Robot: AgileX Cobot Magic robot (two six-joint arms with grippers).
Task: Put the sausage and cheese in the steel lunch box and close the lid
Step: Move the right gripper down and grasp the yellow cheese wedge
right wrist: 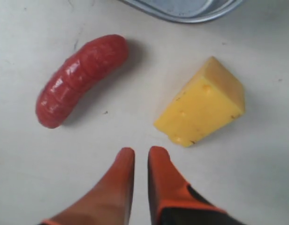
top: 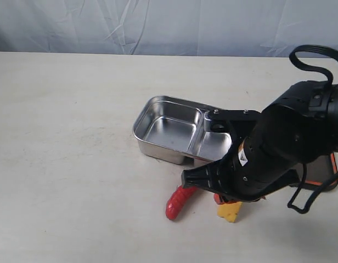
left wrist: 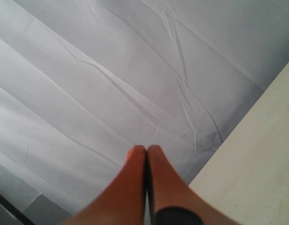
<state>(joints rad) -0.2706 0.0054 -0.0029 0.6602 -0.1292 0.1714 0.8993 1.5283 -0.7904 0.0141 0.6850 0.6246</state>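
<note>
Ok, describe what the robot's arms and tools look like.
The right arm is glossy black and rounded, with a small white and yellow label and a black cable looping off it. The right tool and left tool each have two tapered orange-red fingers with a black patch near the base.

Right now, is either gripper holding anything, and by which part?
Nothing is held. The right gripper hangs empty, jaws slightly apart, near the sausage and cheese, both lying on the table. The left gripper is shut on nothing.
</note>
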